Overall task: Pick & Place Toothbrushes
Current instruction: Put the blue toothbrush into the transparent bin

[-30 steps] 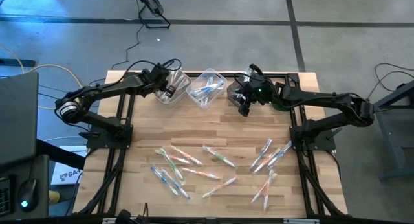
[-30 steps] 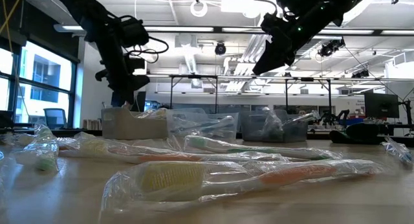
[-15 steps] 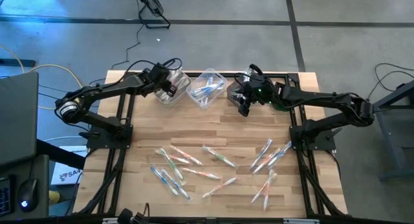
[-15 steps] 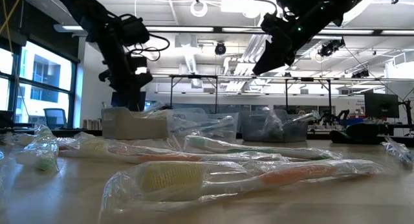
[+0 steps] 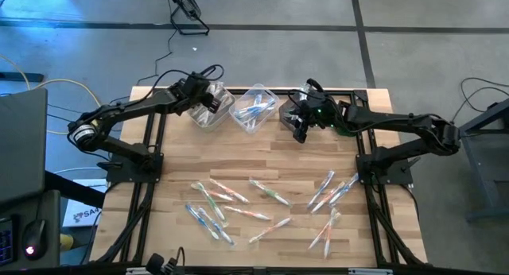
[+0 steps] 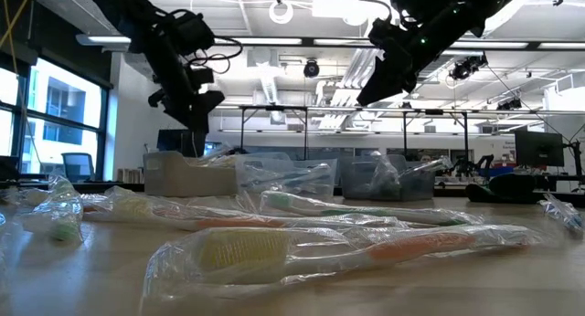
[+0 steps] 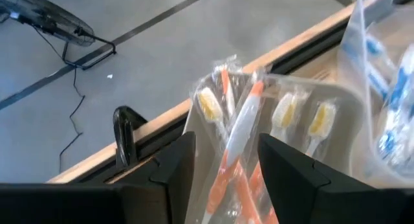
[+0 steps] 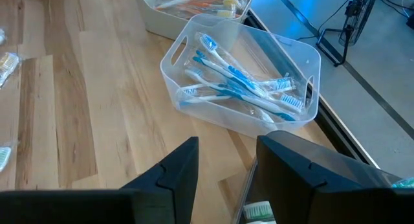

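Several wrapped toothbrushes (image 5: 262,203) lie scattered on the near half of the wooden table (image 5: 262,160). Three bins stand along the far edge. The left bin (image 5: 213,110) holds orange-handled toothbrushes (image 7: 242,130), and the middle bin (image 8: 242,75) holds blue ones. My left gripper (image 7: 226,166) hangs open above the left bin with nothing between its fingers. It also shows in the high view as my left gripper (image 5: 203,96). My right gripper (image 8: 226,172) hangs open over the right bin (image 5: 288,112), where a green toothbrush (image 8: 259,211) shows below it.
Dark frame rails (image 5: 155,148) run along both sides of the table, under the arms. A black clamp (image 7: 124,133) sits on the table's far edge beside the left bin. A bare strip of wood lies between the bins and the scattered toothbrushes.
My left gripper has risen from the left bin's opening to a place clear above it. The right arm has kept still.
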`<action>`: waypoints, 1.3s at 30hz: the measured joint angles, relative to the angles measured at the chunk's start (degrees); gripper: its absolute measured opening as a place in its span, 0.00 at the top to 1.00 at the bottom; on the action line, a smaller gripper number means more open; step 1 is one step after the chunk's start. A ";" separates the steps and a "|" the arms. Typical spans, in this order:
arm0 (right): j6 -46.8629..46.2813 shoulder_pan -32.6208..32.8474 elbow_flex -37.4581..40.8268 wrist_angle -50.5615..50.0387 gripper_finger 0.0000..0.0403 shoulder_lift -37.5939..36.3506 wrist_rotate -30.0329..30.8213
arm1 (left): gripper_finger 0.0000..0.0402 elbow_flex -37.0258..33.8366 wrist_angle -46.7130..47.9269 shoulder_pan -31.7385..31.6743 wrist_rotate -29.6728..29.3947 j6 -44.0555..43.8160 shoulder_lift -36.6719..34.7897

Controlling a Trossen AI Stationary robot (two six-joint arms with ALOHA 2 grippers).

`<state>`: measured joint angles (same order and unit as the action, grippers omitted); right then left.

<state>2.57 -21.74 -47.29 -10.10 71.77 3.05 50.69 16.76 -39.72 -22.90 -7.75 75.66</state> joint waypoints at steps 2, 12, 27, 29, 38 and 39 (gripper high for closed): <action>0.00 0.00 0.00 -0.01 0.63 0.00 0.02 | 0.59 0.65 -0.18 0.00 0.18 0.92 -0.04; 0.02 0.00 0.00 -0.01 0.63 0.00 0.00 | 0.59 0.61 -0.14 0.76 3.23 4.55 -0.45; -1.10 0.00 0.00 -0.01 0.63 0.00 -0.01 | 0.59 0.51 9.19 3.44 3.34 4.50 -2.96; -1.90 -0.01 0.00 0.00 0.63 0.00 0.00 | 0.59 0.51 8.85 4.17 3.22 5.29 -3.52; -2.36 -0.02 0.00 0.02 0.63 0.00 0.00 | 0.59 -1.12 8.20 5.71 2.89 5.97 -5.89; -2.36 0.00 0.00 -0.01 0.63 0.00 0.00 | 0.59 -2.03 7.62 5.63 2.87 5.81 -6.19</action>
<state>0.21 -21.74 -47.29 -10.11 71.77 3.05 48.66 24.38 -34.10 -20.02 -1.95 69.47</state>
